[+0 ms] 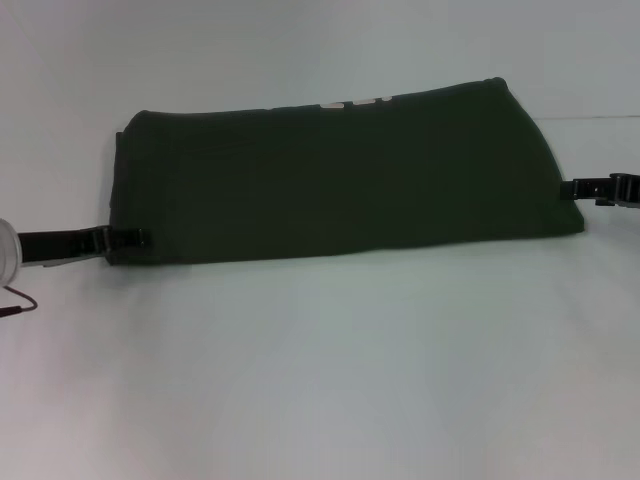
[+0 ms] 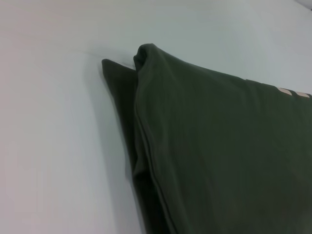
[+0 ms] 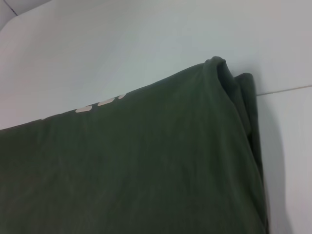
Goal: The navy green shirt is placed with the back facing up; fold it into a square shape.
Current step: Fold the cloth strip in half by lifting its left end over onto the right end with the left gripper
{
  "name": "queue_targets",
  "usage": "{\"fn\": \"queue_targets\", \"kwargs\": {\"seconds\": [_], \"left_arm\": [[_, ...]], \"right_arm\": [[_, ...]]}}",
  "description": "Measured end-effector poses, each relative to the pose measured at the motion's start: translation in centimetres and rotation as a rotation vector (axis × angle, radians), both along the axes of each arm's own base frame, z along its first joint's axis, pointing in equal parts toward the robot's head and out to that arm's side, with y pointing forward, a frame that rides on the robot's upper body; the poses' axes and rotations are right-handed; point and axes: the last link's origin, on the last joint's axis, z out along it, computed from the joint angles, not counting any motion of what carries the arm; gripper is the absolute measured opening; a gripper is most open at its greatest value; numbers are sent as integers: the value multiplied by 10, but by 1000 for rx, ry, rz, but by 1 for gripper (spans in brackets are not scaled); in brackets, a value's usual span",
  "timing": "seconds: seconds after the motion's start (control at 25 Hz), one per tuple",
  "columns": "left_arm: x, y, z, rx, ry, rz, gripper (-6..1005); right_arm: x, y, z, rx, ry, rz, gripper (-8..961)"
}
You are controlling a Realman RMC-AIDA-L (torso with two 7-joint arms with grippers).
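One dark green shirt point(image 1: 340, 180) lay folded into a long band across the white table point(image 1: 320, 380), lengthwise from the robot's left to its right. Only the head view showed both arms: the left gripper point(image 1: 140, 238) met the shirt's near left corner, and the right gripper point(image 1: 568, 188) touched the shirt's right end. Whether either pair of jaws was closed on the cloth or merely against it could not be told, since the fingertips were lost at the fabric's edge.

The wrist views showed no fingers, but they revealed what the head view could not: stacked layers at each end of the shirt, with an under layer poking out beyond the top fold. A strip of cream lettering point(image 3: 100, 104) peeked along the shirt's far edge.
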Motion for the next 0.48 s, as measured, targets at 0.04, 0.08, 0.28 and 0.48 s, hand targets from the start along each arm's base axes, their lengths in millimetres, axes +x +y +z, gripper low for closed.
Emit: {"fn": "queue_targets", "kwargs": {"seconds": [0.04, 0.08, 0.28, 0.48], "left_arm": [[0, 0, 0, 0, 0, 0, 829], [0, 0, 0, 0, 0, 0, 811], [-1, -1, 0, 0, 0, 2, 539], [-2, -1, 0, 4, 3, 5, 375]], "right_arm": [[0, 0, 0, 0, 0, 0, 724], [0, 0, 0, 0, 0, 0, 725], [0, 0, 0, -3, -2, 2, 725], [-1, 0, -1, -6, -4, 3, 725]]}}
